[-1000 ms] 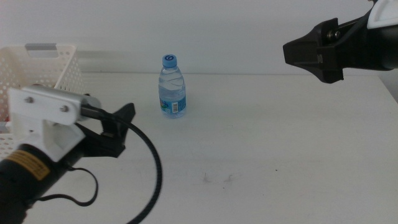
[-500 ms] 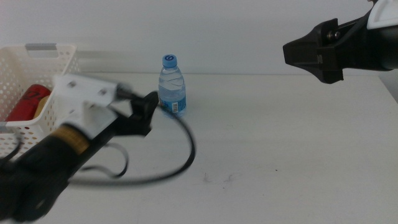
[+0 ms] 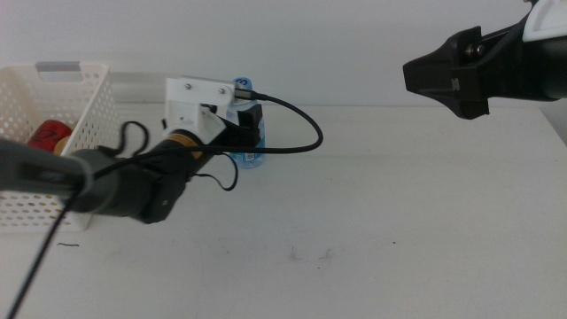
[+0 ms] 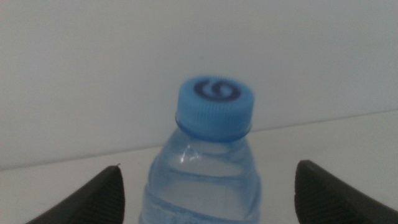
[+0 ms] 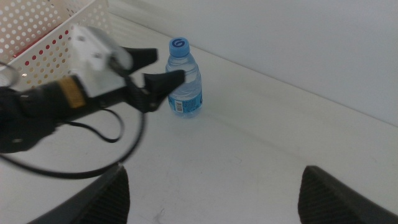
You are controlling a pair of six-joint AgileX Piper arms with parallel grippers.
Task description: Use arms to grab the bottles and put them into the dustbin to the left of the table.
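Straddling water bottle (image 4: 208,168), left fingers (image 4: 93,199) open | wrist view only

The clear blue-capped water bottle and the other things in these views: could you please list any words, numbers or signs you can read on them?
Clear blue-capped water bottle, cap top: a dark swirl sign like a "6"; no words.
Its blue label: print too small to read.
Red soda can in the white perforated plastic basket: no readable text.
Yellow band on the left arm: blurred, unreadable.
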